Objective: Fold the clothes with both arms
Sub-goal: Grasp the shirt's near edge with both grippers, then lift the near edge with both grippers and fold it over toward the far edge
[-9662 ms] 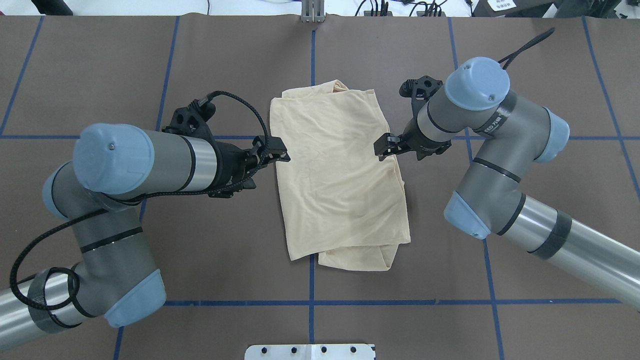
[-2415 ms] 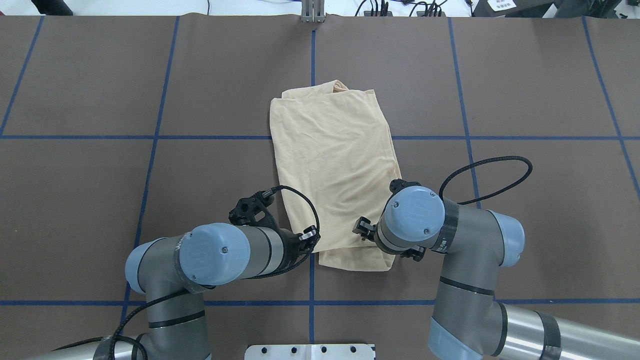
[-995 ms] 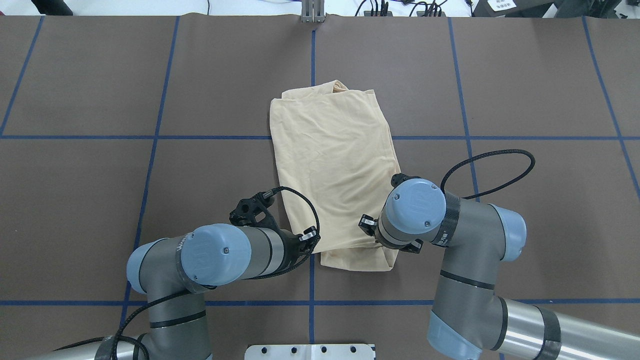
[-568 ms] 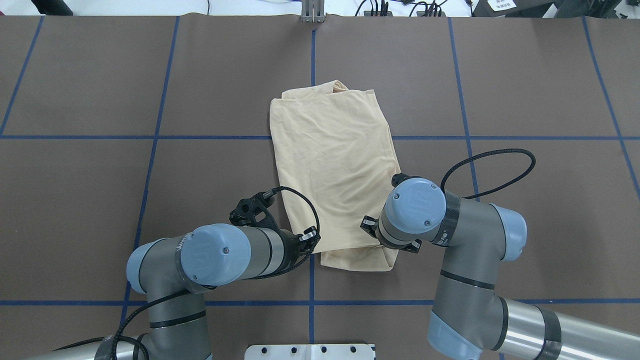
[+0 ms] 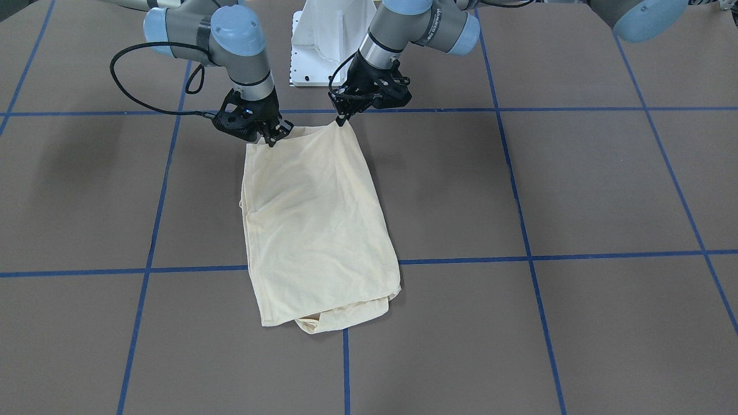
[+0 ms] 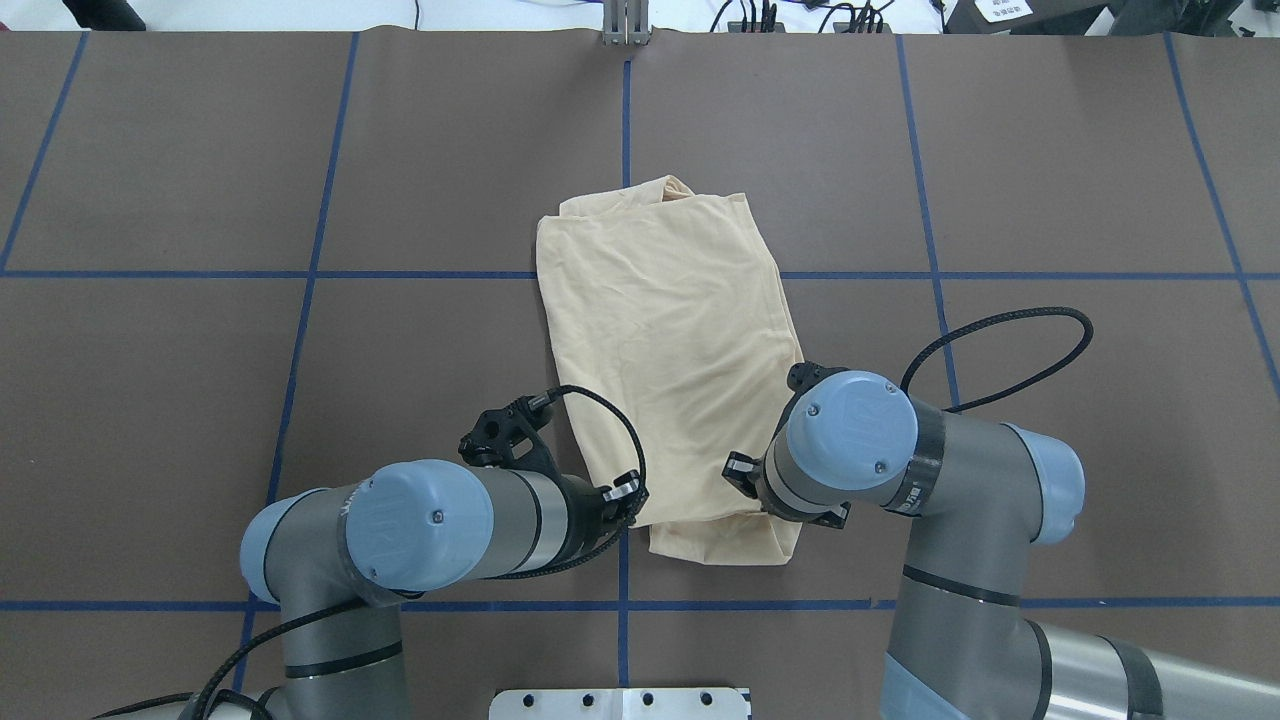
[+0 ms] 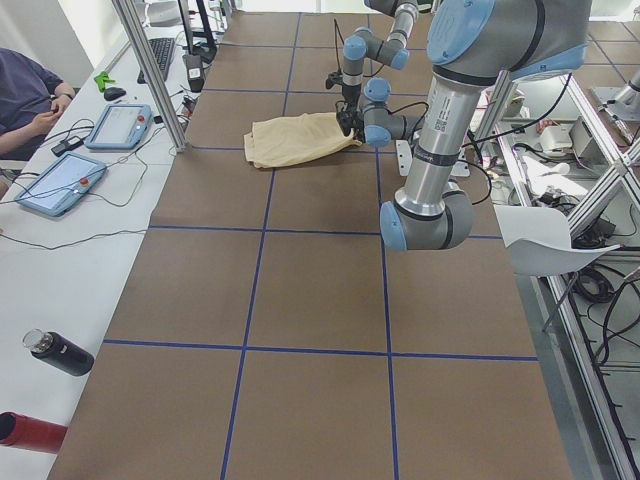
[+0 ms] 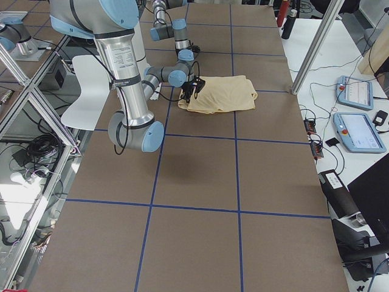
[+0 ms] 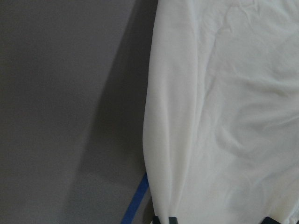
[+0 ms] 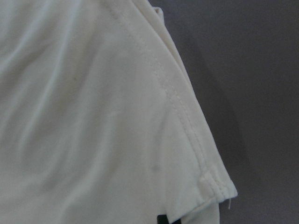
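Cream shirt (image 5: 317,219) in hand: pinches its robot-side corners between left fingers (image 5: 339,119) and right fingers (image 5: 270,139), holds that edge just off the table (image 5: 519,202), apparently to drag it toward the robot.

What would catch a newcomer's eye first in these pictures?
A pale cream shirt, folded into a long rectangle, lies in the middle of the brown table with its blue tape grid. At the shirt's edge nearest the robot, the left gripper and the right gripper each pinch a corner.
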Controlling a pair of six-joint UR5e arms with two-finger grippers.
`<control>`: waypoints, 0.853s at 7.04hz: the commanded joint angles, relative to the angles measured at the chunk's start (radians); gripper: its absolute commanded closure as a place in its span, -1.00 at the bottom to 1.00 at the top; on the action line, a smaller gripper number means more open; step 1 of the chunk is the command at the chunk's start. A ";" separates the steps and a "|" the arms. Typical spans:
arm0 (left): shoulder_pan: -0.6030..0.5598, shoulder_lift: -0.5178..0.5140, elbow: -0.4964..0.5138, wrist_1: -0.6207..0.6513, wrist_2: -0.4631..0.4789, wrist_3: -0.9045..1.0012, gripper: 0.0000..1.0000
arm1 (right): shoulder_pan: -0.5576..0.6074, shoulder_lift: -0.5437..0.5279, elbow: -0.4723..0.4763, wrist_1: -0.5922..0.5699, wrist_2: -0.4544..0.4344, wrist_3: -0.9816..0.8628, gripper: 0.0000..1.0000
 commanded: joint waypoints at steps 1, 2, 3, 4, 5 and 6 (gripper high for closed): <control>0.072 0.005 -0.069 0.081 -0.018 0.002 1.00 | -0.068 -0.008 0.060 -0.070 0.038 0.003 1.00; 0.109 0.005 -0.100 0.118 -0.018 0.002 1.00 | -0.095 -0.010 0.085 -0.086 0.038 0.005 1.00; 0.114 0.005 -0.129 0.135 -0.018 0.002 1.00 | -0.096 -0.008 0.100 -0.092 0.038 0.005 1.00; 0.113 0.016 -0.163 0.145 -0.020 0.003 1.00 | -0.083 -0.002 0.093 -0.092 0.038 -0.001 1.00; 0.101 0.016 -0.169 0.143 -0.020 0.011 1.00 | -0.011 0.003 0.089 -0.086 0.045 -0.012 1.00; 0.043 0.016 -0.163 0.143 -0.023 0.022 1.00 | 0.067 0.012 0.089 -0.083 0.069 -0.056 1.00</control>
